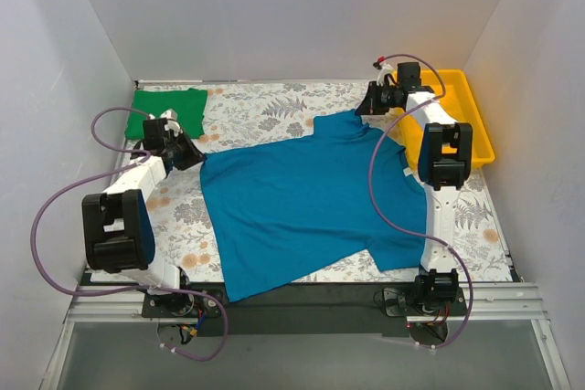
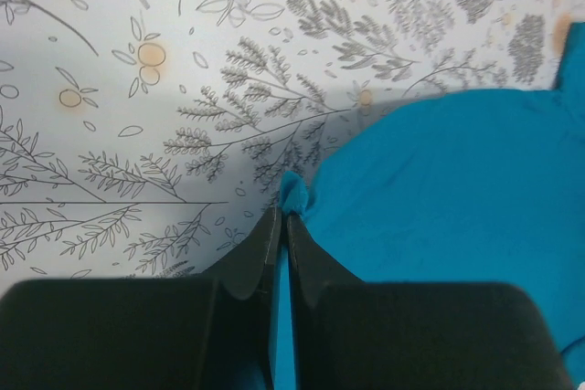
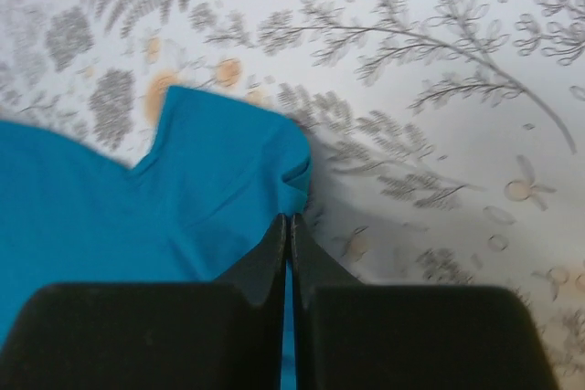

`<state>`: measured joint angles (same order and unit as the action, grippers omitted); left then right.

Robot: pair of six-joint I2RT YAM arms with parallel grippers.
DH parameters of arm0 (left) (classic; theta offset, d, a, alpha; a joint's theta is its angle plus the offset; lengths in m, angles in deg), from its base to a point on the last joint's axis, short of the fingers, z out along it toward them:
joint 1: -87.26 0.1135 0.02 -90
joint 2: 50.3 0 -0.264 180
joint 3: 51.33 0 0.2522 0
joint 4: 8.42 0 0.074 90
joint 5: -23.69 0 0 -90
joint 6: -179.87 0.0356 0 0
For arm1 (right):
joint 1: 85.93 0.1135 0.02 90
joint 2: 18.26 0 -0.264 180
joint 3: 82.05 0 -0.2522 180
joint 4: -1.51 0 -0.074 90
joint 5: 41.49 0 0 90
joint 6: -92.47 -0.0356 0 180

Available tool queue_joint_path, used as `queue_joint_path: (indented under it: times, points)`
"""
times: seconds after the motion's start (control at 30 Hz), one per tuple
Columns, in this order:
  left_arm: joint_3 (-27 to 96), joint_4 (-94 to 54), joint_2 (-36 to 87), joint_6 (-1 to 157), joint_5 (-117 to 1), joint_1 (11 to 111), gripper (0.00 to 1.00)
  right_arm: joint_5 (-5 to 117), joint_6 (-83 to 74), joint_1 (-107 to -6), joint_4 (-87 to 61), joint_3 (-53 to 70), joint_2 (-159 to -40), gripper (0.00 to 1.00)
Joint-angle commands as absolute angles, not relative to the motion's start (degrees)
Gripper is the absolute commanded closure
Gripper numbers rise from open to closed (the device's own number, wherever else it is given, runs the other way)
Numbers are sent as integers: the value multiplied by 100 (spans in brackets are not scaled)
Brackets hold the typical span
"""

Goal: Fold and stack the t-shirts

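The left gripper [image 2: 281,226] is pinched closed on a left-edge corner of the teal-blue t-shirt [image 1: 302,198], and the right gripper [image 3: 289,230] is clamped the same way on its far edge. The shirt lies spread across the table [image 1: 265,111]. The folded green t-shirt [image 1: 167,109] sits just behind the left gripper, and the yellow tray [image 1: 475,125] is beside the right arm.

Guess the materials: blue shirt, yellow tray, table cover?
The blue shirt looks like soft matte knit, probably cotton; it puckers where the left hand pinches it. The yellow tray is likely moulded plastic: smooth, slight sheen, rigid upright walls. The table cover is a matte floral-printed sheet; cloth or vinyl, cannot tell.
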<state>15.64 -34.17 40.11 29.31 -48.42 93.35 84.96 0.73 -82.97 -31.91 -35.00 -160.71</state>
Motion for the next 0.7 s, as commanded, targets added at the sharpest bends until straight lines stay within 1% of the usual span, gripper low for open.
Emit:
queue_joint_path:
  times: [0.0,0.13,0.2,0.23,0.37,0.4,0.47,0.6,0.67]
  points:
    - [1639,-3281,3435,2887,-4750,9315,100,9270,230,-8321,-2887,-3052,-14774,99]
    - [1674,-3316,3171,2791,-4697,9315,100,9421,230,-8312,-2745,-2305,-13738,99]
    - [1684,-3351,2978,2755,-4697,9315,100,9474,483,-8294,-2754,-1935,-13403,99]
    - [1684,-3369,2908,2738,-4706,9315,100,9491,554,-8294,-2754,-1812,-13044,99]
    - [1648,-3369,2442,2624,-4732,9315,100,9150,1247,-8180,-2780,-777,-11971,99]
    - [1657,-3360,2380,2597,-4724,9324,100,9105,1336,-8171,-2807,-609,-11551,99]
    - [1692,-3369,2178,2519,-4697,9315,100,8974,1573,-8162,-2850,-258,-11153,99]
    - [1868,-3360,1853,2369,-4610,9315,100,8640,2004,-8154,-3184,-97,-10135,99]
    - [1999,-3343,1643,2299,-4601,9315,100,8447,2223,-8162,-3342,-202,-9869,99]
